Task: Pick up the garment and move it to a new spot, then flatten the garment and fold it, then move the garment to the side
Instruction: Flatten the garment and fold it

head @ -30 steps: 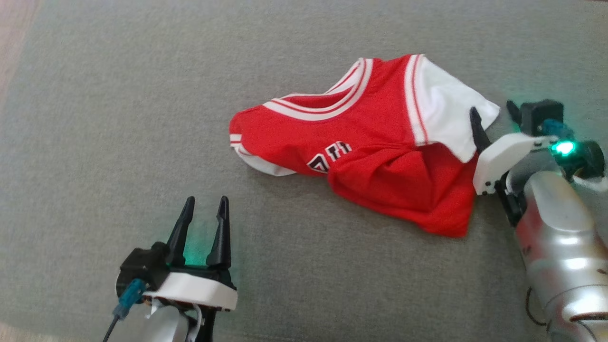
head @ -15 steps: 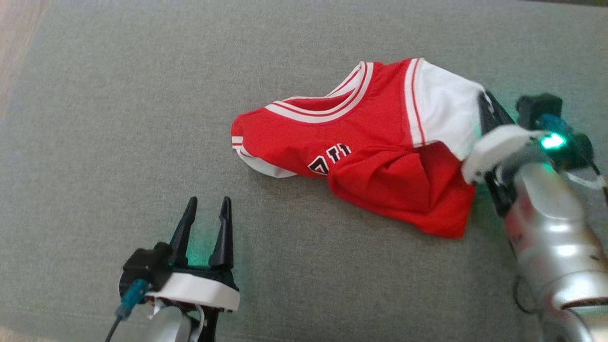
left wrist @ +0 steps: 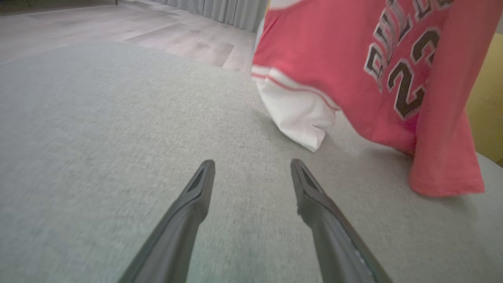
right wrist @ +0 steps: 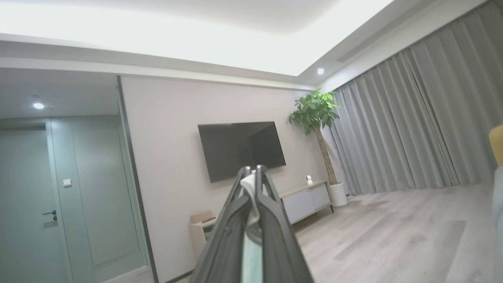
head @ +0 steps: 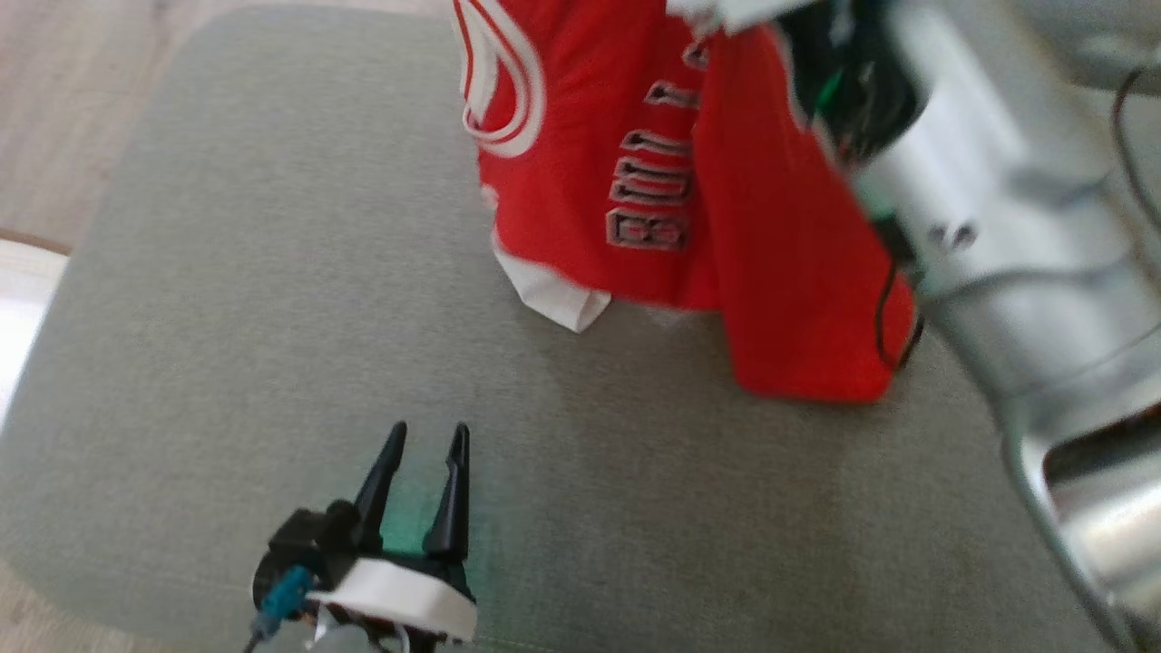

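Note:
The garment is a red jersey with white trim and dark lettering. It hangs from the upper right of the head view, its lower hem and a white sleeve corner just over the grey cushion. My right gripper is shut on the garment, with pale cloth pinched between its fingers in the right wrist view, raised and pointing into the room. My left gripper stands open low over the cushion's near edge, nothing between its fingers. In the left wrist view the left gripper points toward the hanging garment.
The silver right forearm crosses the right side of the head view. Wooden floor lies beyond the cushion's left edge. A yellow cushion stands at the far right of the left wrist view. The room's wall holds a television.
My right gripper shut on the garment's white sleeve and lifted it off the cushion, so it now hangs. The head camera has also shifted. The left gripper stayed open.

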